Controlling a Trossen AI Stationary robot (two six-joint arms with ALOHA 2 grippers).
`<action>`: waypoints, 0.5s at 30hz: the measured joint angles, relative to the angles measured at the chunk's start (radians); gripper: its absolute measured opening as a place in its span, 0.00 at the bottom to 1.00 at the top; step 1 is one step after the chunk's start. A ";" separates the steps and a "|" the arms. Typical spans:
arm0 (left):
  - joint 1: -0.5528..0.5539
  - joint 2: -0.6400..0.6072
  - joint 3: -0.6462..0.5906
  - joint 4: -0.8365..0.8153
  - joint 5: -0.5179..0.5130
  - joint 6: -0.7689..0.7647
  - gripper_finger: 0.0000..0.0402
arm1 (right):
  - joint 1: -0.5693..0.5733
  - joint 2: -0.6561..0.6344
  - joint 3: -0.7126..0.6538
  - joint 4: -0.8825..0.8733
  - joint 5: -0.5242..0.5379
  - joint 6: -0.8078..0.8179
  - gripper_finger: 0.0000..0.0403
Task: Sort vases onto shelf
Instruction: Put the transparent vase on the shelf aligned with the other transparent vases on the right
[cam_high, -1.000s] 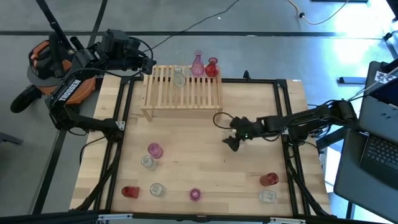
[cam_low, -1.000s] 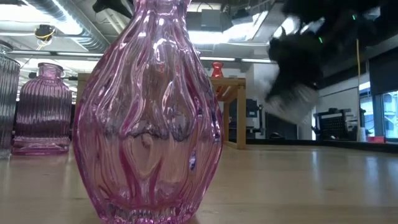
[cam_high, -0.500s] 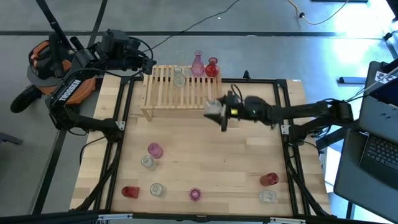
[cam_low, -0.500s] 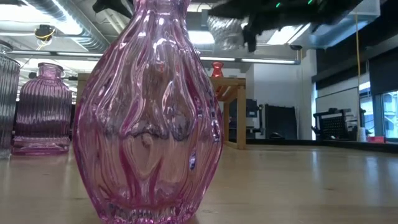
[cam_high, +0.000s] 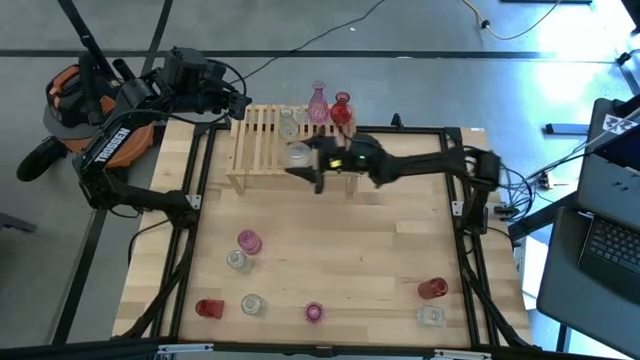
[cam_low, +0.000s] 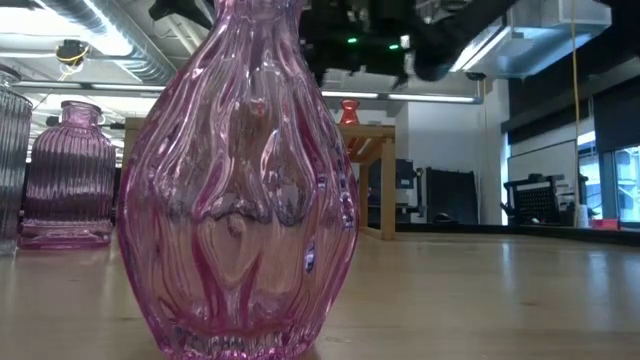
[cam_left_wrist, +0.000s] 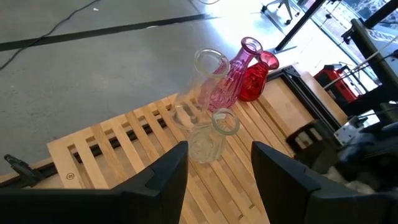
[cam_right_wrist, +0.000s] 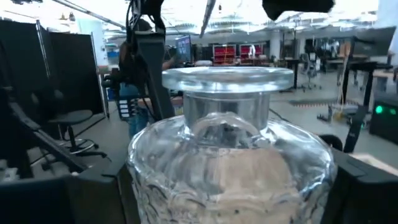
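Over the shelf (cam_high: 293, 140), front edge: clear squat vase (cam_high: 298, 154) carried in right gripper (cam_high: 312, 163), fingers clamped on its body, mouth up, long axis vertical per right wrist view (cam_right_wrist: 230, 149). Was mid-desk a second ago, at shelf's right end half a second ago, now above the slats — transport nearly done, lowering and release judged next. Cannot tell whether base touches slats yet. Already on shelf at back right: clear vase (cam_high: 288, 122), pink slim-necked vase (cam_high: 318, 102), red vase (cam_high: 341, 108), all upright, close together. Left on desk (cam_high: 400, 240): pink (cam_high: 249, 241) and clear (cam_high: 237, 260) pair at left, red (cam_high: 209, 308), clear (cam_high: 252, 304), pink (cam_high: 314, 312) along near edge, red (cam_high: 432, 289) and clear (cam_high: 430, 316) at right. Left gripper (cam_high: 238, 103) parked off shelf's back left corner, fingers apart, empty, unchanged.
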 joint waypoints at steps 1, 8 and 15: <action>0.000 0.000 0.000 0.000 0.000 0.000 0.42 | 0.000 0.033 0.038 0.000 0.006 -0.005 0.71; 0.000 0.000 0.000 0.000 0.000 0.000 0.42 | 0.010 0.158 0.150 -0.008 0.178 -0.037 0.71; 0.000 0.000 0.000 0.000 0.000 0.000 0.42 | 0.010 0.163 0.150 -0.069 0.264 -0.057 0.71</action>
